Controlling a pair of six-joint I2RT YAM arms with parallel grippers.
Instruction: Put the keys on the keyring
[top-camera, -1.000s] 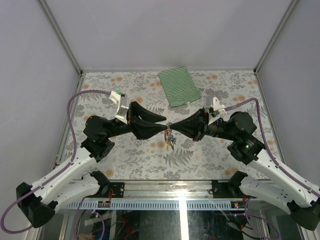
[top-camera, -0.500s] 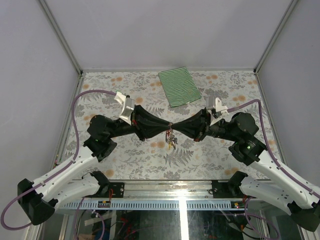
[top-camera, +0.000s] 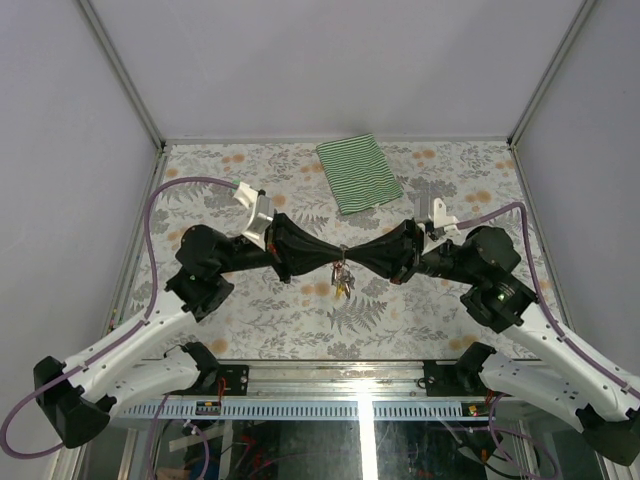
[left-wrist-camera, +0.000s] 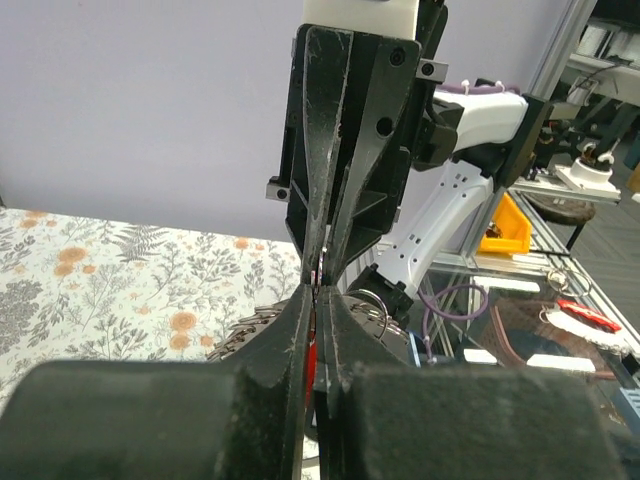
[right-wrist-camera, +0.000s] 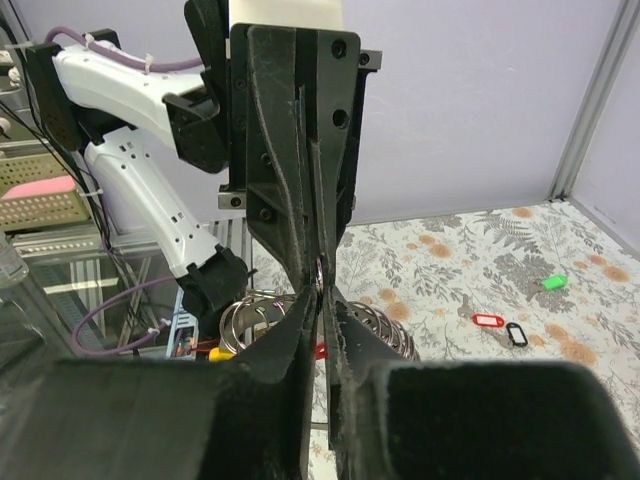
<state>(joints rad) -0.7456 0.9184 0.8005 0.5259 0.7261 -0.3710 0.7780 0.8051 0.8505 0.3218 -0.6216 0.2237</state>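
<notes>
My left gripper (top-camera: 336, 253) and right gripper (top-camera: 348, 252) meet tip to tip above the middle of the table, both shut. A bunch of keys (top-camera: 342, 279) with red and yellow tags hangs under the tips. In the right wrist view my right gripper (right-wrist-camera: 320, 292) pinches the thin keyring (right-wrist-camera: 318, 268), with silvery loops (right-wrist-camera: 250, 312) and keys (right-wrist-camera: 392, 326) to either side. In the left wrist view my left gripper (left-wrist-camera: 316, 300) pinches metal at the same spot, seemingly a key. A red tag (left-wrist-camera: 312, 356) shows through its slit, and a wire loop (left-wrist-camera: 377, 301) lies to the right.
A green-striped folded cloth (top-camera: 358, 173) lies at the back of the floral table (top-camera: 250, 320). In the right wrist view loose red (right-wrist-camera: 487, 320), black (right-wrist-camera: 516, 333) and green (right-wrist-camera: 553, 283) tags lie on the table. Walls close in on three sides.
My left wrist has rolled and its arm has shifted a little to the right. The tips have stayed together with the bunch hanging under them. The right arm has barely moved.
</notes>
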